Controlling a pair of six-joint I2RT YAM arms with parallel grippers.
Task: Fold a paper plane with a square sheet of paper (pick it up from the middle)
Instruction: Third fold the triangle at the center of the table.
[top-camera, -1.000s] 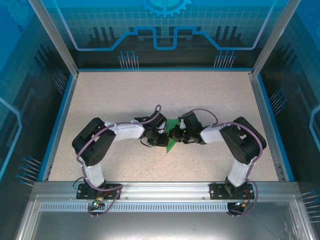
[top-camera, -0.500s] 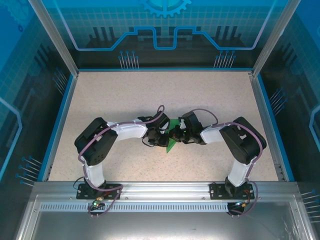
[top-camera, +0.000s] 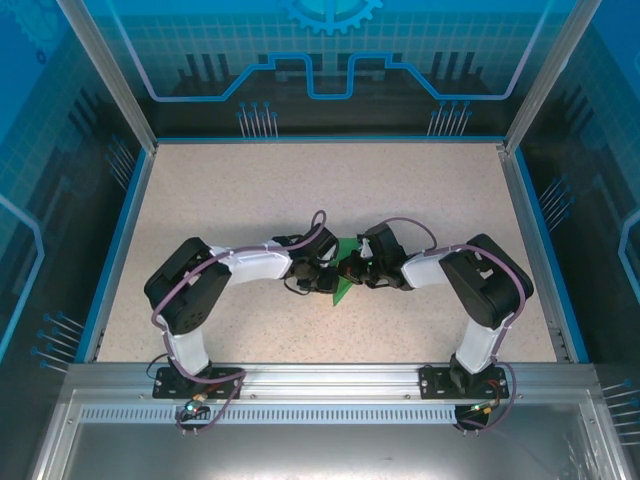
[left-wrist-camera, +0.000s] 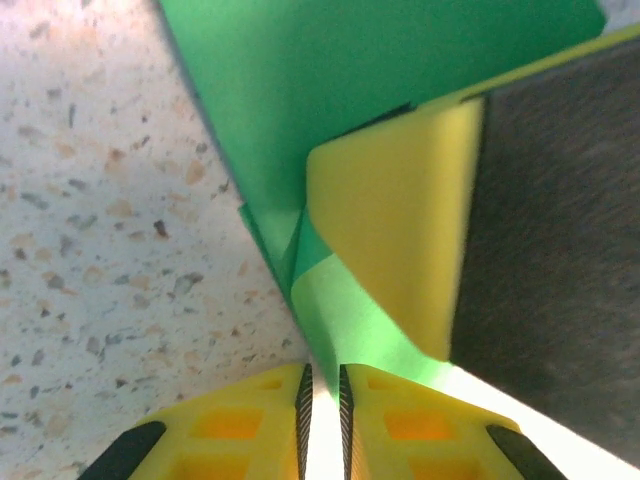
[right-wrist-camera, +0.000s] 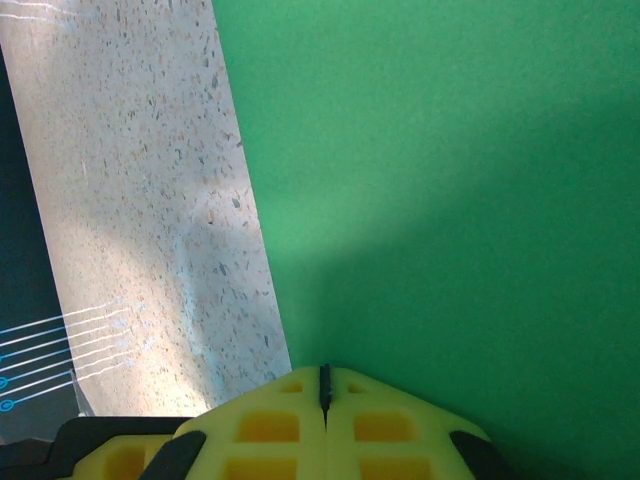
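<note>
Just smooth green paper, speckled table

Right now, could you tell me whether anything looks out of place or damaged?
Nothing stands out: the green paper shows only neat folds and no tear that I can see, and the right gripper pinches its edge over the middle of the table.

Left arm and right arm are both showing white shells over black joints. Purple cables are looping along each. Left gripper and right gripper are wearing yellow pocketed fingers, with black housings peeking at 7 and 5 o'clock.
</note>
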